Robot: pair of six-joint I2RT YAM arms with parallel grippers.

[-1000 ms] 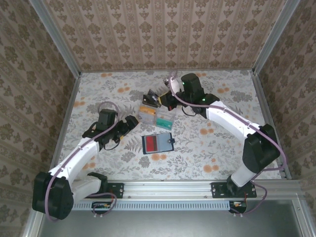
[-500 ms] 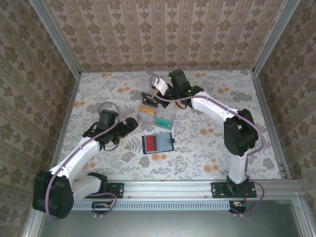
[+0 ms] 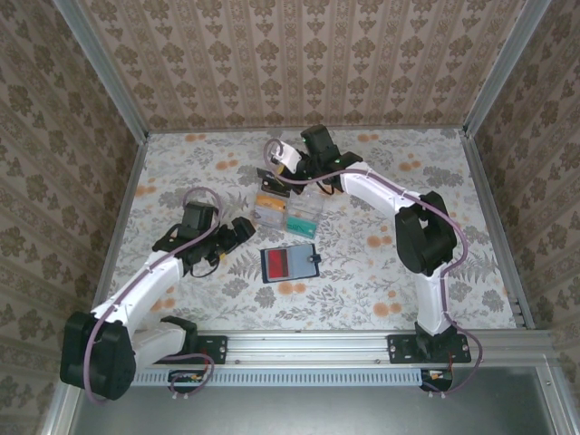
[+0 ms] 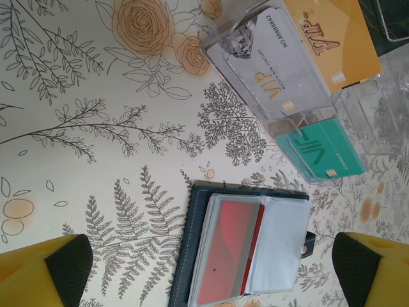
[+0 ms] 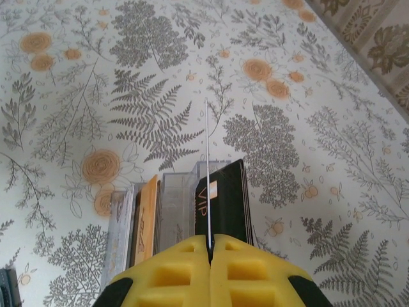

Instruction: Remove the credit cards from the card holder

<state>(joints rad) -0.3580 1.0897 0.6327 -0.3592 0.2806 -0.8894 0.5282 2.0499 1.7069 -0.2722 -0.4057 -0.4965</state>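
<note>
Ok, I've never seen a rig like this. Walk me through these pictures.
Two robot arms are bolted at the near edge of a flowery table. One picture looks down from above; the other two come from a camera on each wrist. The left hand is open near the card holder, which lies open with a red card inside. A clear rack beside it holds an orange card, a silver card, a teal card and a black card. The right hand is shut on a pale card, seen edge-on.
</note>
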